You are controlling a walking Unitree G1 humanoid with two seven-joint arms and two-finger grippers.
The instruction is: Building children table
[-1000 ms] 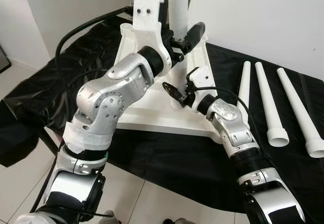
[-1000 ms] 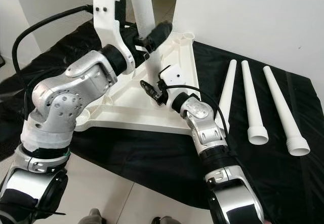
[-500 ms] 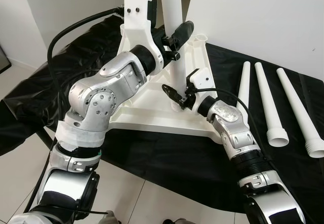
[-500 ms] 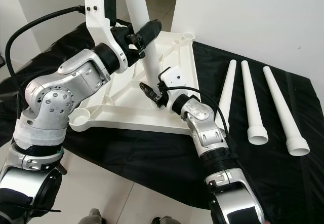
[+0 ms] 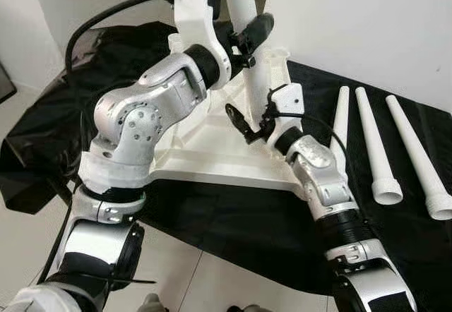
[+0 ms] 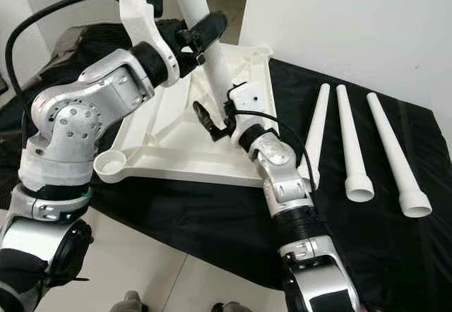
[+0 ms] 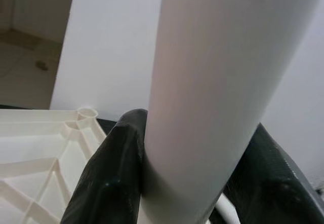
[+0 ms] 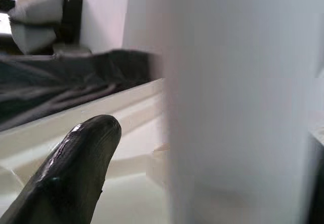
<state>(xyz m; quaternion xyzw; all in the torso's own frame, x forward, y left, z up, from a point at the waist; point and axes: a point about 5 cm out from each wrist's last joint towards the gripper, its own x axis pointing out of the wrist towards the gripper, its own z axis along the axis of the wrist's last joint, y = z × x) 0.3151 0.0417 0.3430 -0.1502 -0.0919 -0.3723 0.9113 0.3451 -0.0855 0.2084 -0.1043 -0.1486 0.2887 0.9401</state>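
a white table leg is held nearly upright above the upturned white tabletop, its long axis leaning a little with the top tipped toward the robot's left, and its upper end running out past the picture's top edge. its foot hangs above the tabletop near that top's right edge, partway between the far corner socket and the near right corner. the left gripper is clamped around the leg well up its length, one black finger pressed to each side of the white tube. the right gripper sits low at the leg's base; one black finger stands off from the leg with a gap showing, so its jaws are parted and hold nothing that can be seen.

the tabletop lies underside up on a black cloth, ribs showing, with a round socket at its near left corner, close to the cloth's near edge. three spare legs lie side by side on the cloth toward its right edge, well apart from the tabletop, long axes running near to far, wide open ends toward the robot and narrow tips toward the wall. bare cloth lies between the tabletop's right edge and the nearest spare leg, crossed by the right forearm. pale floor tiles lie below the near edge.
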